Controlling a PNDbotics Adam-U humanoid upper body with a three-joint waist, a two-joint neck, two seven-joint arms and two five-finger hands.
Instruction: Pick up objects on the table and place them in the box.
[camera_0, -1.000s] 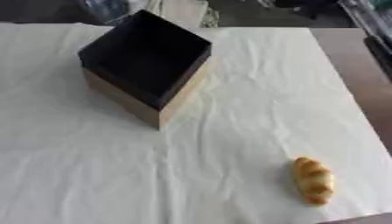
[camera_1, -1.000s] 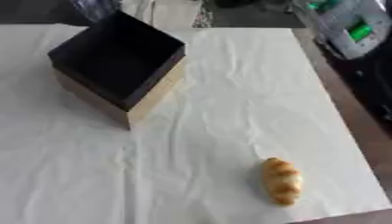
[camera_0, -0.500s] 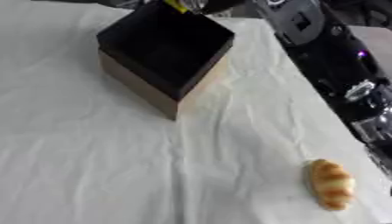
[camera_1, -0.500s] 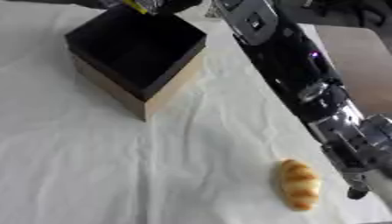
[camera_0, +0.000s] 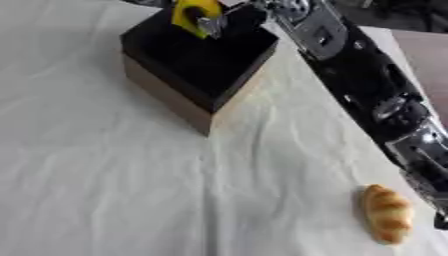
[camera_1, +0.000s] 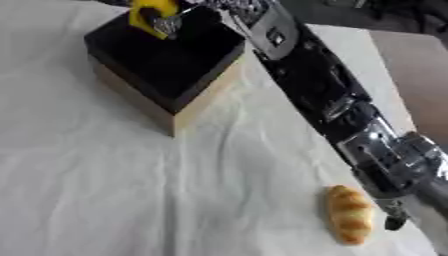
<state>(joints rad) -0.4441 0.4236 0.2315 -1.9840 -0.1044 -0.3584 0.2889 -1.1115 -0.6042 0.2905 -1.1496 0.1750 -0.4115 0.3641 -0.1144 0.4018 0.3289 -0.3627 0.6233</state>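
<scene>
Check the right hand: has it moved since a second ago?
Yes. The right hand, holding a yellow object, has come in over the box.

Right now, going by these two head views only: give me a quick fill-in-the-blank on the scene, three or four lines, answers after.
1. The right hand holds a ____ object over the box.
2. The box's inside is ____.
3. The bread roll lies on the white cloth, to the box's ____.
4. The left hand is ____ view.

Missing words: yellow; black; right; out of
</scene>
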